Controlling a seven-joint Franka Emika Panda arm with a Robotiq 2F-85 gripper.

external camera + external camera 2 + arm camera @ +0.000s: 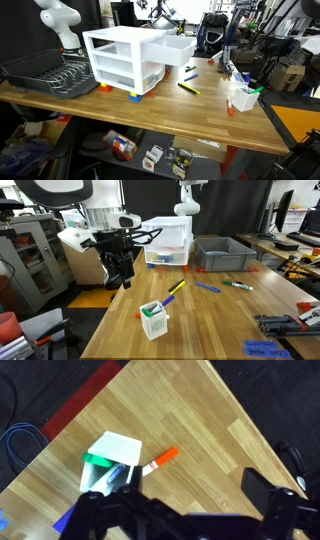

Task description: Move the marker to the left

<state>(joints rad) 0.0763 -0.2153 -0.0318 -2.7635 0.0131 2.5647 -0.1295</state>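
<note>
The pincer (122, 279) hangs above the near corner of the counter (205, 330), and its jaws stand wide apart with nothing between them. In the wrist view a marker shows on the wood between the two dark fingers (268, 495).

Just ahead of the pincer and below it lies the marker (162, 459), flat on the wood. Its orange-red end points away from the white cup (120, 448) and its whitish end almost touches the cup's lower corner. No finger touches it!

The cup stands upright just beside the marker, off to one side of the pincer's line, with something green (98, 460) and dark pens poking out of it.

Farther out from the pincer, in an exterior view, a yellow-and-black pen (177, 285) lies on the boards. Beyond it is a blue pen (206, 287), and farther still a green-tipped marker (238, 284).

Well apart from the pincer, at the far end of the counter, sit a white drawer unit (168, 240) and a grey bin (225, 252) side by side.
</note>
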